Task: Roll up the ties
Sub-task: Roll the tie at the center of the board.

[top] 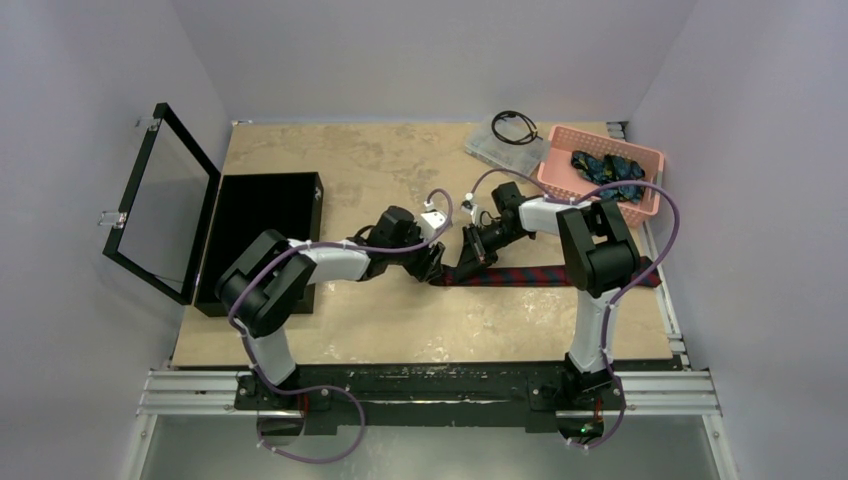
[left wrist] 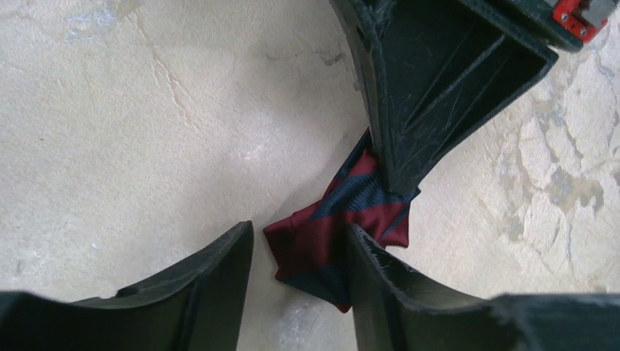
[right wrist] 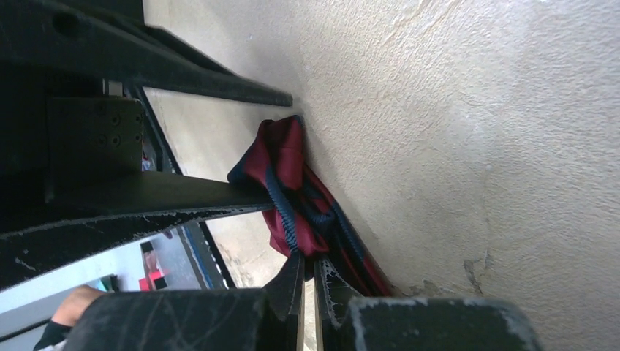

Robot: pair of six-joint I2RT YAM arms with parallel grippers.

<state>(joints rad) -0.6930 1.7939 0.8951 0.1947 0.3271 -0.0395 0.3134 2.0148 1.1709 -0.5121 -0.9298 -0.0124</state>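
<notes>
The maroon tie (top: 530, 275) has navy diagonal stripes and a smooth, slightly shiny cloth. It lies flat on the beige table (top: 400, 180), stretched from the middle toward the right side, passing under the right arm. Its left end is folded over and crumpled into a small loose bundle.

This bundle is between the two fingers of the left gripper (left wrist: 300, 232), which is open. Its right finger is against the cloth and its left finger stands apart from it.

The right gripper (right wrist: 308, 270) comes from the opposite side. Its jaws are closed, and their tips pinch a fold of the same end.

The dark blue ties (top: 605, 172) lie in the pink basket (top: 560, 180) at the far right.
</notes>
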